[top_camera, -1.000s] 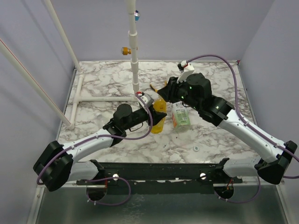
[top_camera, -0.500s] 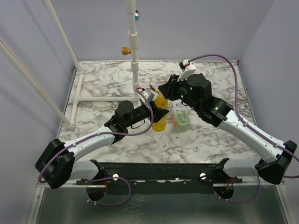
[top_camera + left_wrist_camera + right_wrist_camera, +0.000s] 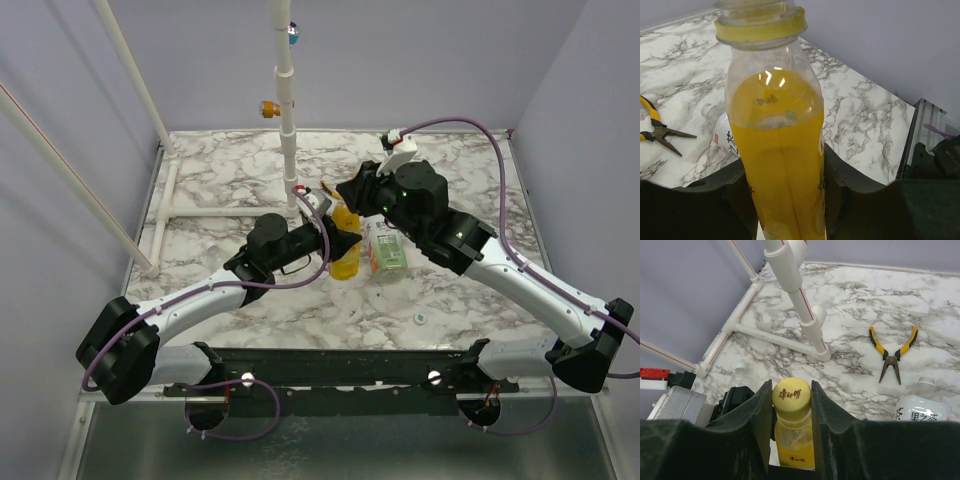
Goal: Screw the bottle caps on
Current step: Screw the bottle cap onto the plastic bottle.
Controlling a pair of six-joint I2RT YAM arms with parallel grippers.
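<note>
a: overhead view. light is even and diffuse and seems to come from above. table (image 3: 230,170) is bright with no blown patches. walls (image 3: 450,60) are flat lavender, no hot spots.
b: shadows?
a: faint and soft-edged, on the table under the arms (image 3: 520,275). focus holds across the frame and the poles read straight.
b: left wrist view?
a: yellow bottle (image 3: 780,165) is very close and glows with light passing through it. small white glints on its shoulder. black parts along the bottom edge are underexposed, almost no detail.
b: right wrist view?
a: cap (image 3: 791,395) is crisp, print legible. pliers (image 3: 892,352) are sharp too. the near black foreground is dark and soft.
</note>
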